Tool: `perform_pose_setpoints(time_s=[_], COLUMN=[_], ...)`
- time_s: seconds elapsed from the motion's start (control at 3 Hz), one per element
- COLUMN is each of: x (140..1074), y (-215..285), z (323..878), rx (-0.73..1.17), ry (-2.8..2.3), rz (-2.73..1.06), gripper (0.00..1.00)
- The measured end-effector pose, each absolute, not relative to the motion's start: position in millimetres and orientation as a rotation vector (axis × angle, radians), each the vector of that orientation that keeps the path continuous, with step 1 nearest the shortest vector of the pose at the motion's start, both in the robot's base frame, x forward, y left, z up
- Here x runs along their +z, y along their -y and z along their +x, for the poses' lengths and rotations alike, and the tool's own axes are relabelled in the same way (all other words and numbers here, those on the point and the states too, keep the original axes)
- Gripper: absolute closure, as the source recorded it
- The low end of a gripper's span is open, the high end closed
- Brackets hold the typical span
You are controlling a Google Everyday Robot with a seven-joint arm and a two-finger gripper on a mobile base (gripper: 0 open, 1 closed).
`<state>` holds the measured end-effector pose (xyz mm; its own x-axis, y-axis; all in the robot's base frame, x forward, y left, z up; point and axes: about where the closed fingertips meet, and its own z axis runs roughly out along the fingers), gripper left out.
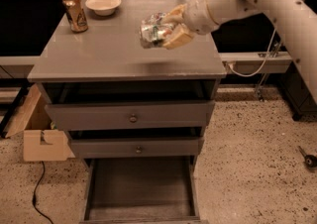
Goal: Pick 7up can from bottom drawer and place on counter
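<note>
My gripper (166, 28) is shut on the 7up can (152, 30), green and white with silver ends, held sideways above the right middle of the counter (109, 52). The arm reaches in from the upper right. The bottom drawer (141, 188) stands pulled open at the foot of the cabinet, its dark floor bare. The can hangs a little above the counter's surface, casting a shadow below it.
A gold-brown can (75, 13) and a white bowl (103, 4) stand at the counter's back left. Two knobbed drawers (132, 118) sit shut above the open one. A cardboard box (42, 141) lies on the floor at left. The clear bottle is hidden behind the gripper.
</note>
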<state>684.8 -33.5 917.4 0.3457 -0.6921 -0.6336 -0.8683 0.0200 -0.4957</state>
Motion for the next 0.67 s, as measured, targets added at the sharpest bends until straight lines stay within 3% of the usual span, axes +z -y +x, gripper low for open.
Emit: perform_pose_setpoints(time_s=[0.67], x=[885], y=[19], z=[753], rx=[0.34], ry=[-1.763], rz=[-1.567], gripper=[1.0])
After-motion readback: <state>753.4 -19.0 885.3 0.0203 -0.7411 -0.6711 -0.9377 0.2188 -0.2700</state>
